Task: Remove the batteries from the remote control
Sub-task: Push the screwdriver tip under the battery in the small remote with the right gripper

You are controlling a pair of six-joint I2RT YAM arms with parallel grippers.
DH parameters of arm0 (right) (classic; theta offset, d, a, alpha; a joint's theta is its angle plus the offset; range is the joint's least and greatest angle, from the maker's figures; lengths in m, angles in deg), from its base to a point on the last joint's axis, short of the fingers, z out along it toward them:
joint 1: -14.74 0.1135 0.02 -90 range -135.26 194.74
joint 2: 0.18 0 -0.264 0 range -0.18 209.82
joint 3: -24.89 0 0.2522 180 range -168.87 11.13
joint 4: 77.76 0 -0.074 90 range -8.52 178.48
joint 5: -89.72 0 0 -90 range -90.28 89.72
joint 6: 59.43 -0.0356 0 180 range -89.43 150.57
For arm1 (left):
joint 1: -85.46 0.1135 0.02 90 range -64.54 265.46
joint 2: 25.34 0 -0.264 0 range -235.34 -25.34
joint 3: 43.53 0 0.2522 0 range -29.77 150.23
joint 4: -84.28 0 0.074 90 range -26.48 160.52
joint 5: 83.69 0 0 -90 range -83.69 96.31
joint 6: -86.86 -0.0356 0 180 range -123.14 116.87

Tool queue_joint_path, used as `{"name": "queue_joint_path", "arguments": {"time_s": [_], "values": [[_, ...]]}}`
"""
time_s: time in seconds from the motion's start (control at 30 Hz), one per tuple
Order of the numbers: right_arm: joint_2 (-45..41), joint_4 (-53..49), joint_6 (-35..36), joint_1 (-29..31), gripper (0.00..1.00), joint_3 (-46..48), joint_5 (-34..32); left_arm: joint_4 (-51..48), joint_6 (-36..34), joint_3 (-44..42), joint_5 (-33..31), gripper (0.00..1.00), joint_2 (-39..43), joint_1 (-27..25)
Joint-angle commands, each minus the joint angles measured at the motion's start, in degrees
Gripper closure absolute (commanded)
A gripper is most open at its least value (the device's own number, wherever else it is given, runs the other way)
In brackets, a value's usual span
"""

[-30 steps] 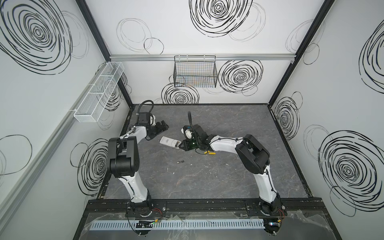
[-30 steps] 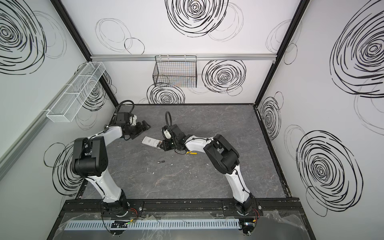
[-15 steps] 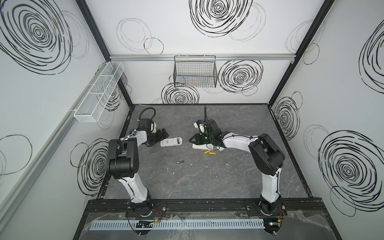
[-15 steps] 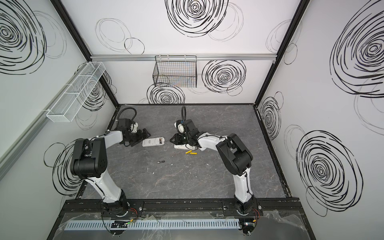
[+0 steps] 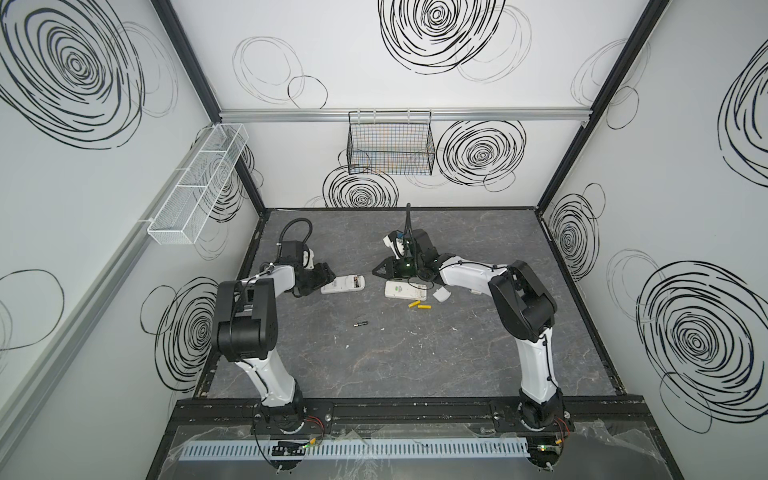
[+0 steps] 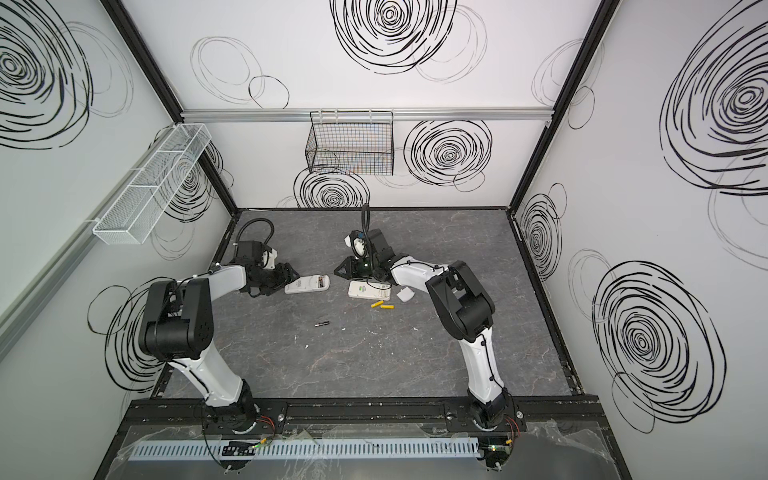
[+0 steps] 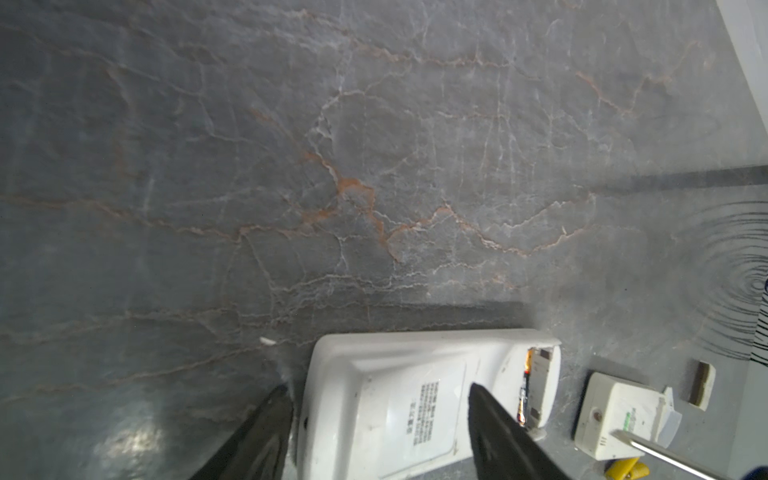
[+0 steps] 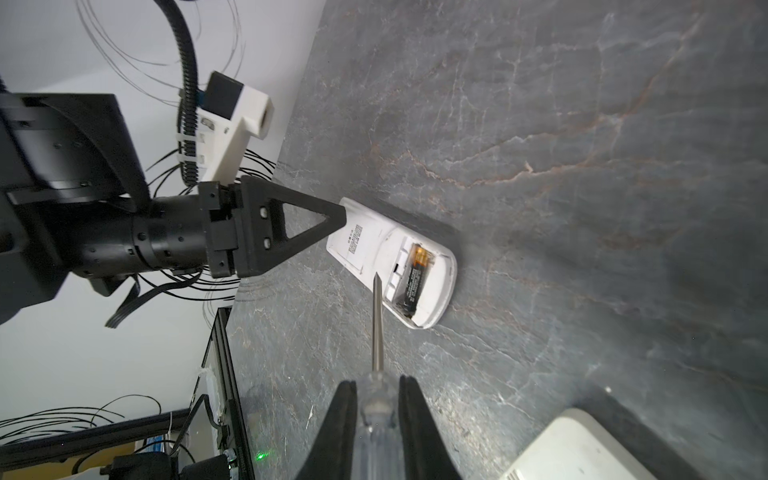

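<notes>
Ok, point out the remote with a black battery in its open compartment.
The remote by the left gripper; its black battery shows. The other remote, beside the yellow batteries, shows none.

Black wire basket (image 5: 390,146) is hanging on the back wall, white mesh tray (image 5: 195,187) is running along the side wall, and possibly a white cover (image 5: 441,295) is lying on the bench (image 5: 415,365).

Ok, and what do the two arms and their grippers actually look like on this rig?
The left arm and right arm match: white shell links between bulky black joint housings. The left gripper and right gripper are black, with tapering fingers built as hollow triangular frames dotted with screws. A white camera mount sits at the wrist, fed by a ribbed black cable.
</notes>
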Motion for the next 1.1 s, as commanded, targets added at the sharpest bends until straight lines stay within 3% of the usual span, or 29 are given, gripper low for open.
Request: {"name": "queue_joint_path", "arguments": {"time_s": [0.0, 0.2, 0.37, 0.73, 1.07], "values": [[1.7, -2.9, -2.0, 0.3, 1.0, -2.7, -0.4, 0.6, -0.9, -0.6, -0.5, 0.37, 1.2, -0.5], [2.9, -5.3, -2.1, 0.2, 1.0, -4.0, -1.1, 0.5, -0.7, -0.6, -1.5, 0.42, 0.7, -0.6], [3.0, -6.5, -1.8, 0.2, 1.0, -3.9, -2.1, 1.0, -0.6, -1.2, -1.5, 0.55, 0.5, -0.7], [5.2, -7.9, -1.1, 0.2, 1.0, -5.5, -3.1, 1.2, -0.4, -1.2, -1.2, 0.59, -0.1, -0.9], [8.5, -5.4, -1.8, 0.4, 1.0, -5.6, 0.1, 1.5, -0.5, -1.1, -1.4, 0.63, -0.7, -1.5]]}}
